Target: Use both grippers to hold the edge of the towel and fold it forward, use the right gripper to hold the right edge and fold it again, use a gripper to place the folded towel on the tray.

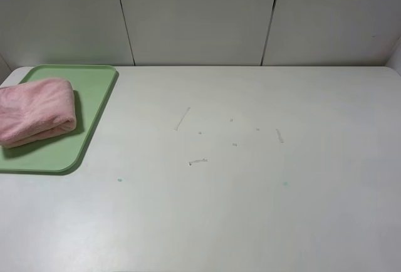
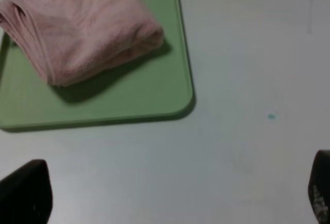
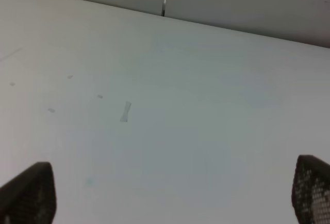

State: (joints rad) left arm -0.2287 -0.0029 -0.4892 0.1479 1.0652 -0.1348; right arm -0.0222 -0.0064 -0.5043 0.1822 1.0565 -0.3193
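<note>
The pink towel (image 1: 34, 110) lies folded into a thick bundle on the pale-green tray (image 1: 94, 90) at the table's far left. In the left wrist view the same towel (image 2: 77, 25) rests on the tray (image 2: 129, 95), its hemmed edges (image 2: 31, 33) stacked along one side. My left gripper (image 2: 175, 195) hovers over bare table short of the tray, open, with only the two black fingertips (image 2: 26, 193) showing. My right gripper (image 3: 170, 193) is open too, above bare table, holding nothing. Neither arm appears in the exterior high view.
The white table (image 1: 250, 190) carries a few small scuff marks (image 1: 182, 118) near its middle and two tiny teal specks (image 1: 119, 180). A panelled white wall (image 1: 200, 15) runs along the far edge.
</note>
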